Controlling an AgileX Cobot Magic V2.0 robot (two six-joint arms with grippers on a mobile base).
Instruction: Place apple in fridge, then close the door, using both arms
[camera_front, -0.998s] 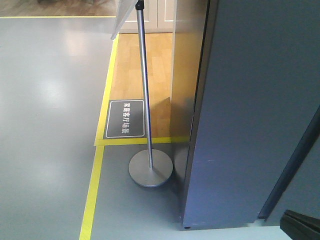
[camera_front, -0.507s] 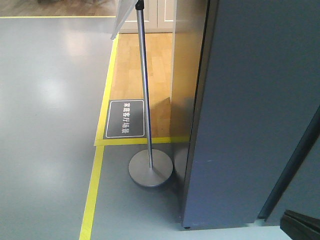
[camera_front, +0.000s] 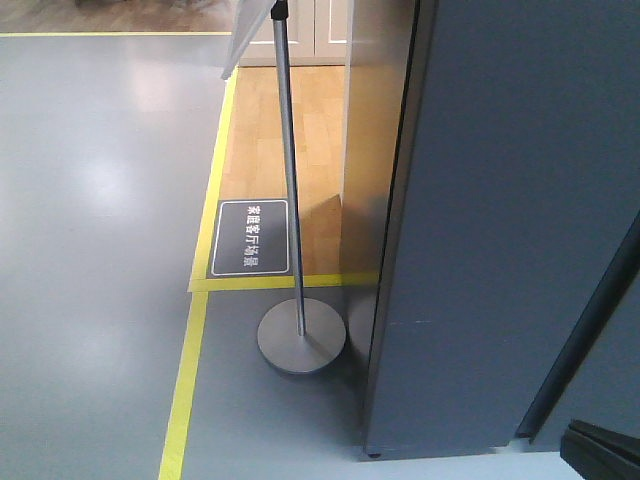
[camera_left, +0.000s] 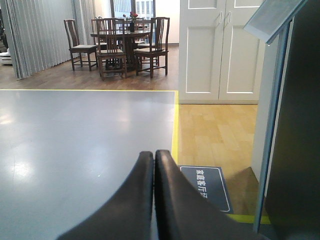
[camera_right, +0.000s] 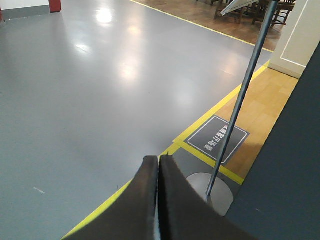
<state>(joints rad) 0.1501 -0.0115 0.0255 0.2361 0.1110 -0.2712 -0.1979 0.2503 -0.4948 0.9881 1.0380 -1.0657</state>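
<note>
The fridge (camera_front: 500, 220) fills the right of the front view as a tall dark grey panel standing on the floor. Its dark face also edges the left wrist view (camera_left: 300, 150) and the right wrist view (camera_right: 290, 175). I cannot tell whether this panel is the door or the fridge's side. The apple is out of view. My left gripper (camera_left: 154, 153) is shut with nothing between its black fingers, pointing over the grey floor. My right gripper (camera_right: 159, 157) is also shut and empty, above a yellow floor line.
A sign stand with a metal pole (camera_front: 290, 170) and a round base (camera_front: 301, 340) stands just left of the fridge. Yellow tape (camera_front: 185, 380) borders a wood floor patch with a dark floor label (camera_front: 251, 237). White cabinet doors (camera_left: 220, 50) and a dining set (camera_left: 120, 45) lie far back.
</note>
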